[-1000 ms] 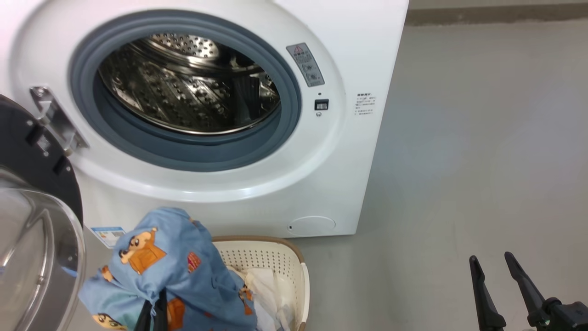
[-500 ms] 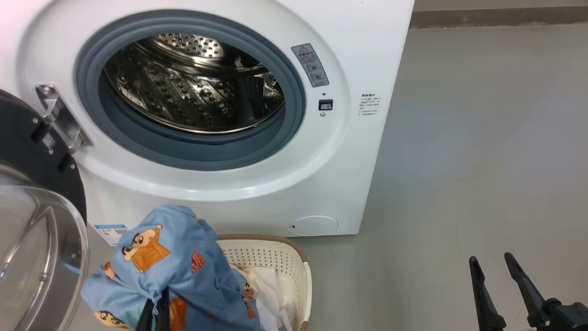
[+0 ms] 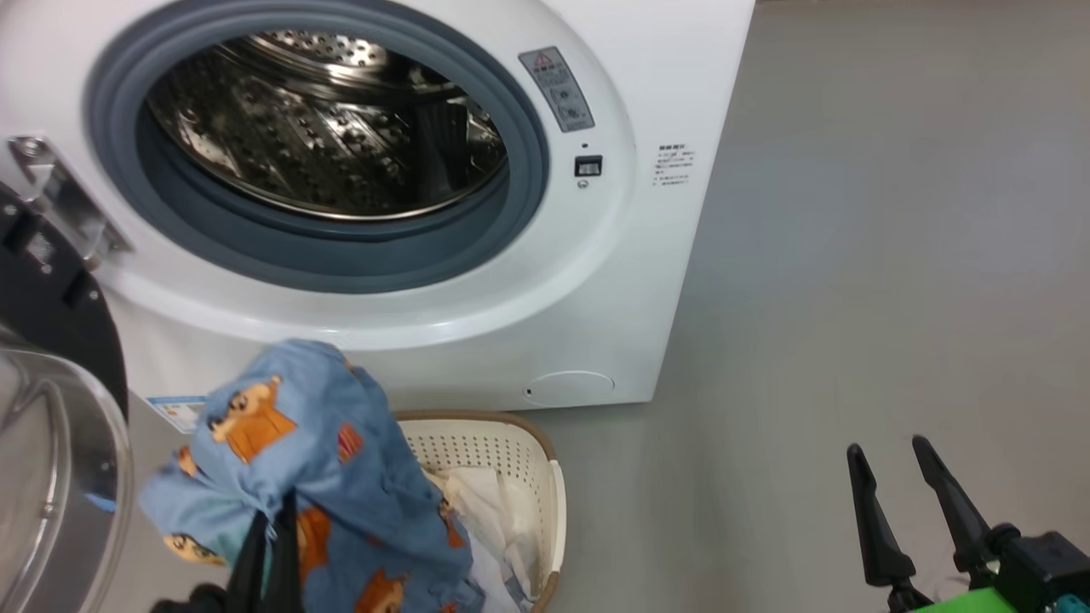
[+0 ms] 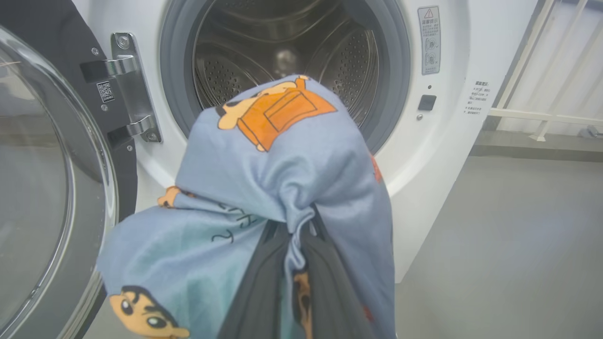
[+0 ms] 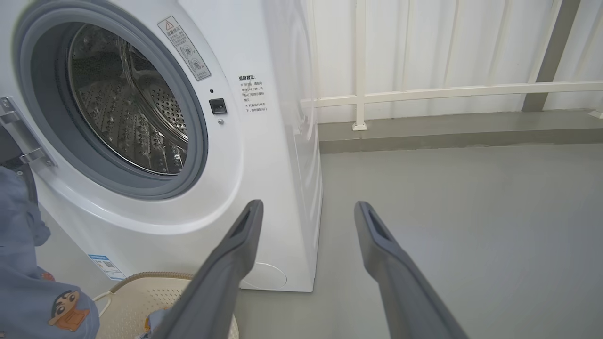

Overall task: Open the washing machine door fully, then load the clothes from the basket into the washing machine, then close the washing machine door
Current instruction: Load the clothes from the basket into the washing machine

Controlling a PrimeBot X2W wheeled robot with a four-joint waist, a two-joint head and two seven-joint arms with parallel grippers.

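Above basket (image 3: 490, 445), clothes (image 3: 281, 443) still held, at the same height.

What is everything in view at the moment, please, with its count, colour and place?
washing machine: one, white, upper left, steel drum exposed
washing machine door: one, black with clear glass, swung open at far left
basket: one, cream with brown rim, on the floor before the machine
blue printed garment: one, light blue with orange figures, held up at the basket's left
other clothes: a few, white and cream, inside the basket
floor: one, grey, right
railing: one, white, behind the machine
left tool: one, dark, shut on the blue printed garment
right tool: one, dark, open, lower right
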